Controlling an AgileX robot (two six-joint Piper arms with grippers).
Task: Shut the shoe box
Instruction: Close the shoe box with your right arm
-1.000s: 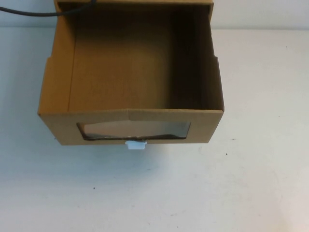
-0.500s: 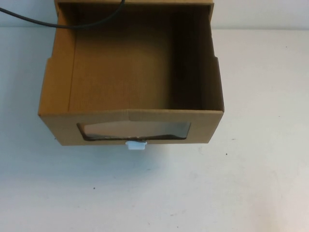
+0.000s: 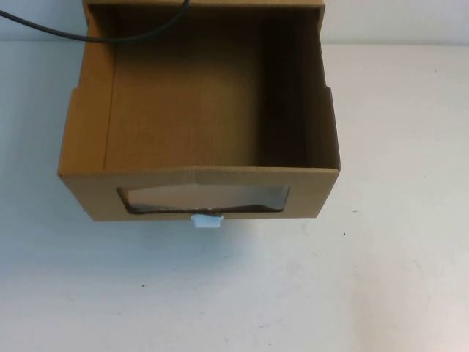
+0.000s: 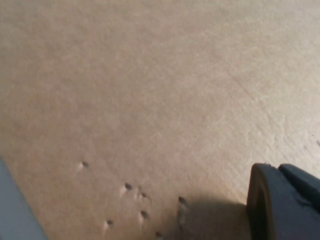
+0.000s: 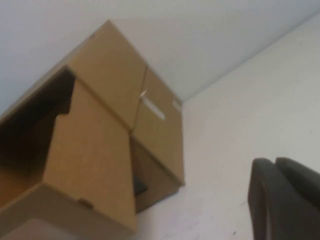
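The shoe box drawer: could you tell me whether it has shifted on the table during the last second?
No. The shoe box sits unchanged against the table; its white tab stays put.

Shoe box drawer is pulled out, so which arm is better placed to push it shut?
Probably right: the left gripper sits close against brown cardboard, while the right gripper stands off beside the shoe box across the table. Neither is at the drawer front in the high view.
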